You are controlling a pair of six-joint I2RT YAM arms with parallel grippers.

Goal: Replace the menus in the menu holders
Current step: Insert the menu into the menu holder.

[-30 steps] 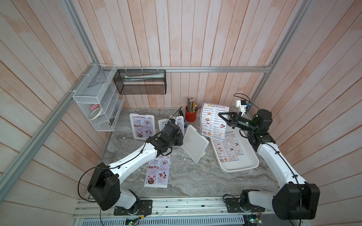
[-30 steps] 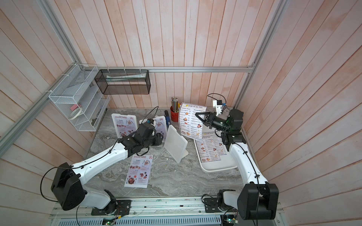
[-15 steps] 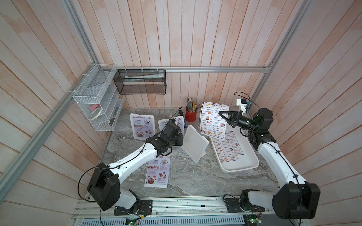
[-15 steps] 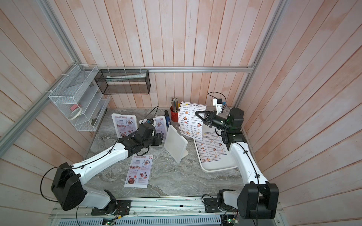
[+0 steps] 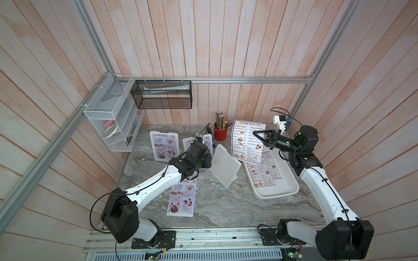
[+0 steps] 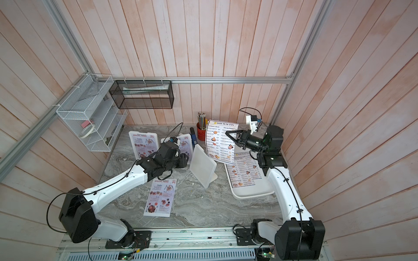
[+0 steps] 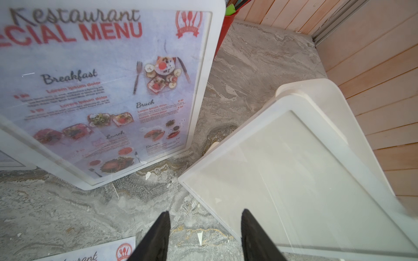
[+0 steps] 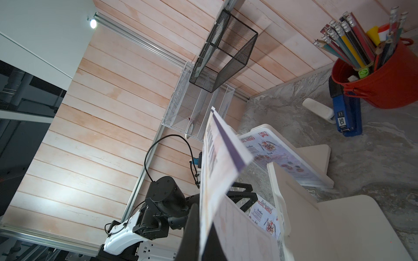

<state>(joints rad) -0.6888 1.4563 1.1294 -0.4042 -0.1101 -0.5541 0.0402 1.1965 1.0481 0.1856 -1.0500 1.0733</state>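
Note:
My right gripper (image 5: pixel 253 133) (image 6: pixel 227 133) (image 8: pixel 202 218) is shut on a blue-bordered "Dim Sum Inn" menu (image 5: pixel 247 141) (image 6: pixel 220 140), holding it upright in the air behind the tray. An empty white menu holder (image 5: pixel 225 166) (image 6: pixel 202 165) (image 7: pixel 305 180) stands mid-table. My left gripper (image 7: pixel 204 214) is open at its lower edge; one finger is over the clear front, the other over the table. Two holders with "Special Menu" sheets (image 5: pixel 164 146) (image 5: pixel 209 142) stand at the back. A loose Special Menu (image 5: pixel 183 197) (image 6: pixel 161 197) lies flat under the left arm.
A white tray (image 5: pixel 287 192) (image 6: pixel 253 193) at the right holds more Dim Sum Inn sheets (image 5: pixel 263 171). A red pencil cup (image 5: pixel 219 133) and a blue stapler (image 8: pixel 347 117) stand at the back. A white wire rack (image 5: pixel 110 122) and a black mesh basket (image 5: pixel 161 95) hang on the walls.
My right gripper has shifted slightly to the right with the Dim Sum Inn menu. The left arm has not moved.

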